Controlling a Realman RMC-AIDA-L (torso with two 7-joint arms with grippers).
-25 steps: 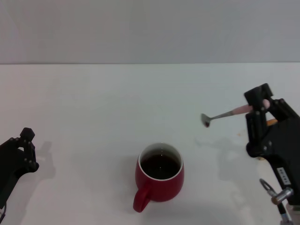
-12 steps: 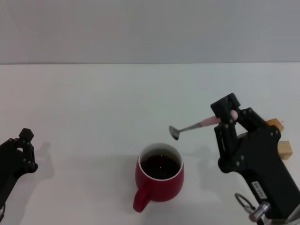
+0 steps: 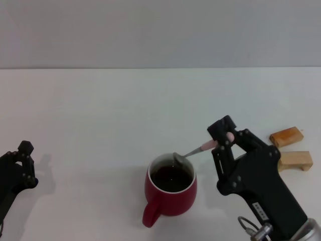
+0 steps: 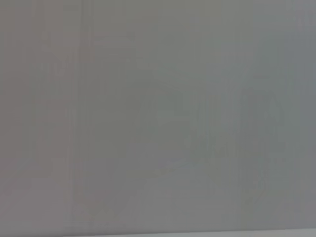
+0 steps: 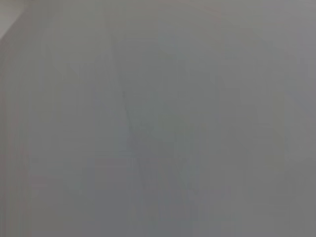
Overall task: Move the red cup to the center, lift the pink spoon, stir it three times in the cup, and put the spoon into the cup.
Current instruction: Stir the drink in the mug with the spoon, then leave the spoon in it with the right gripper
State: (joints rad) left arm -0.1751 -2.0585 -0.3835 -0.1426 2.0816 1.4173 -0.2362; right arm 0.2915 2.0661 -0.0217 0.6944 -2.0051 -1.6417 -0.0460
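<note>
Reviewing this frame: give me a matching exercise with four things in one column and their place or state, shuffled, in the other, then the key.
Things:
1. red cup
2. pink spoon
3. left gripper
4. wooden blocks

Places or states:
A. idle at the table's left edge
B. lying on the table to the right of the right gripper
C. standing at the centre, holding dark liquid
D. held by the handle, bowl at the cup's rim

Pairs: 1-C, 2-D, 3-A, 4-B

- Head view: bright, even light on the white tabletop (image 3: 100, 110), with soft faint shadows.
- Both wrist views: featureless grey blur.
</note>
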